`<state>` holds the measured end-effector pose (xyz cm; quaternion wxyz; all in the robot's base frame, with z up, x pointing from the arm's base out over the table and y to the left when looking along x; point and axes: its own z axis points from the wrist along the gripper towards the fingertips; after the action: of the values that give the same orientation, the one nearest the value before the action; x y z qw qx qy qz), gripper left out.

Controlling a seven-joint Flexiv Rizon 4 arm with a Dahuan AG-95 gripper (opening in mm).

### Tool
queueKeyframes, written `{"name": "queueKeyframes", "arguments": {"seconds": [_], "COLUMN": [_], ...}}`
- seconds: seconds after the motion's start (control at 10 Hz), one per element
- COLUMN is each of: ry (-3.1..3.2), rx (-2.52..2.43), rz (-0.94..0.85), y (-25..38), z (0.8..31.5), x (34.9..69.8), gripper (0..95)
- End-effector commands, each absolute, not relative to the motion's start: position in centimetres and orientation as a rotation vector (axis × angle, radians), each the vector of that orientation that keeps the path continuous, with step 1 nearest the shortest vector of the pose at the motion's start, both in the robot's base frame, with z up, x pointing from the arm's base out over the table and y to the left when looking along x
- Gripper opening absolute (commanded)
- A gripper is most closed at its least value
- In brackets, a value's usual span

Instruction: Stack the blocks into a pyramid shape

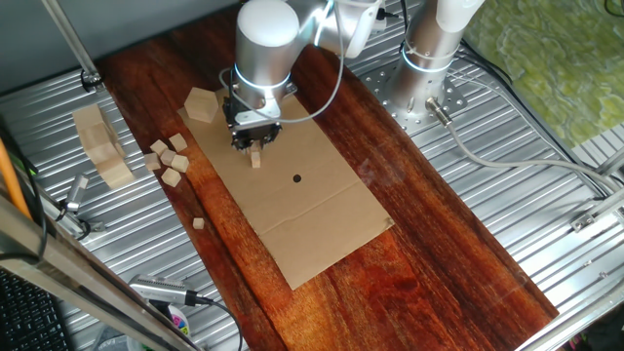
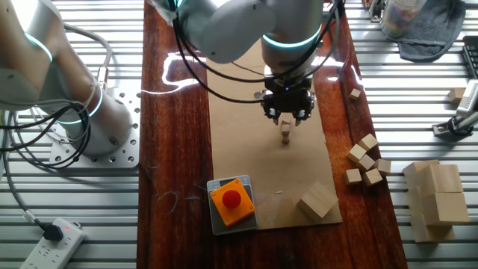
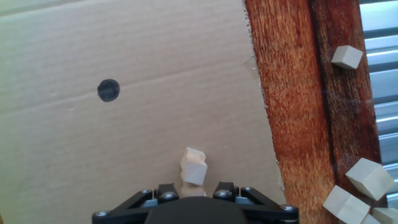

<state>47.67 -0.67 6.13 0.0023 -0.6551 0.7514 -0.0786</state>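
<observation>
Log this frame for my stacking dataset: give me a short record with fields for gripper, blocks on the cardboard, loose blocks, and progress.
gripper: gripper over the cardboard sheet, just above the small stack; partly open
blocks on cardboard: small stack, apparently two cubes, slightly askew
loose blocks: cluster on the wooden board, one stray cube nearer the board's edge
progress: pyramid barely begun

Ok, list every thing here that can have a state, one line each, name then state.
gripper: just above the cardboard, partly open
small blocks under the gripper: stacked, top one twisted
cluster of blocks: loose on the wood, off the cardboard
lone block: apart, lying on the wood
cardboard sheet: flat
power strip: red light on
</observation>
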Motion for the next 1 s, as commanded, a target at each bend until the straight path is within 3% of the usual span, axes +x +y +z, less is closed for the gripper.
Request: {"name": "queueKeyframes", "arguments": {"seconds": [0.1,0.2,0.4,0.7,1.0], "ry": [2.383,2.416,2.513,2.677,2.784], "rx": [-2.043,-2.01,-1.898,-1.705,-1.508], "rz": [-0.231,-0.216,-0.207,-0.214,-0.187], "y": [-0.5,-0.4,0.1,2.8,5.8], "z": [6.6,7.1,8.3,9.1,8.0], "x": [47.9,48.7,51.3,56.0,60.5], "gripper": [38.0,38.0,0.0,0.0,0.0]}}
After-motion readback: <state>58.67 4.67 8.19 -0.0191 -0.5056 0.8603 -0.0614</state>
